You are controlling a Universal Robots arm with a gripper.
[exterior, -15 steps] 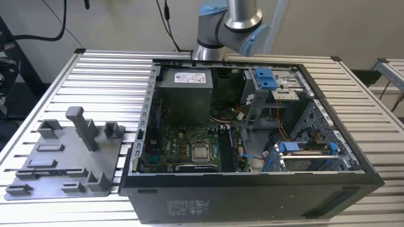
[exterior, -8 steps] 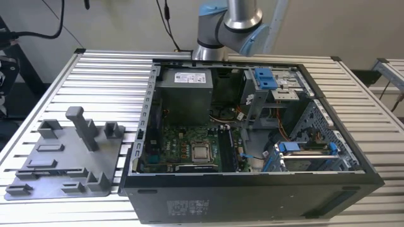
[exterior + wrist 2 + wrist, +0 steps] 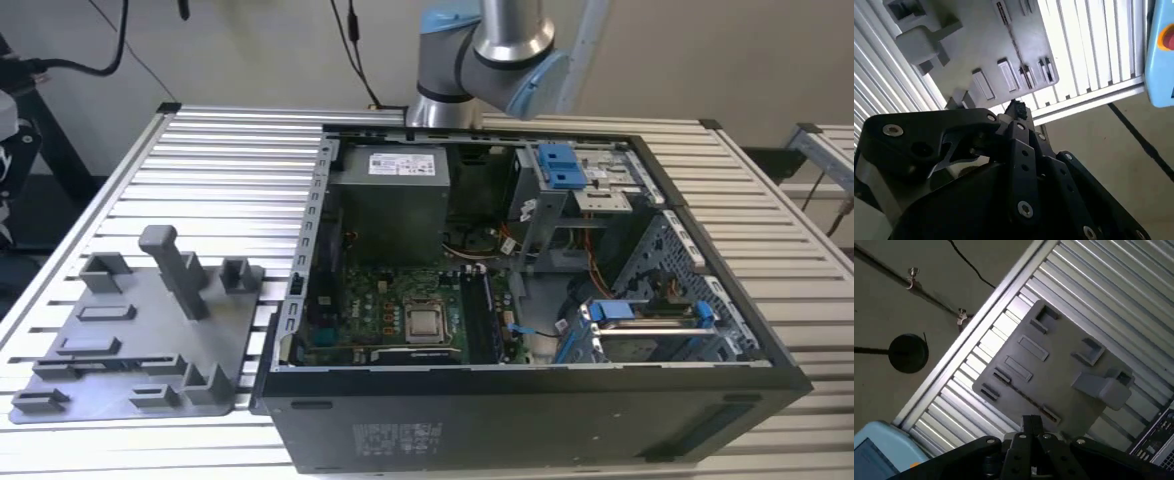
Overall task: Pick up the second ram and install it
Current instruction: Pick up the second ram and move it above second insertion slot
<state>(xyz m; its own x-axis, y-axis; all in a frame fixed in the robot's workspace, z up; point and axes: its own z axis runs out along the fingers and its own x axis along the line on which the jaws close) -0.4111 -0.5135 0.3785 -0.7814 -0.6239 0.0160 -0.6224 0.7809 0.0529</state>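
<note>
My gripper [image 3: 1031, 421] hangs high above the grey fixture plate [image 3: 1064, 370], its black fingertips [image 3: 1016, 107] pressed together with nothing between them. A thin dark strip [image 3: 1026, 399] runs along a slot in the plate and looks like the second ram on edge; it also shows in the second wrist view [image 3: 1010, 40]. In both wrist views the fingertips sit over the plate's edge, near one end of that strip and well clear of it. The exterior view has the plate [image 3: 134, 340] at its left, beside the open computer case [image 3: 534, 290].
Inside the case lie the green motherboard [image 3: 400, 310], a grey power-supply box [image 3: 387, 205] and blue drive latches [image 3: 561, 165]. Grey upright posts [image 3: 171, 265] rise from the plate. The arm's base [image 3: 487, 60] stands behind the case. A light-blue device [image 3: 1160, 55] sits beyond the slatted table's edge.
</note>
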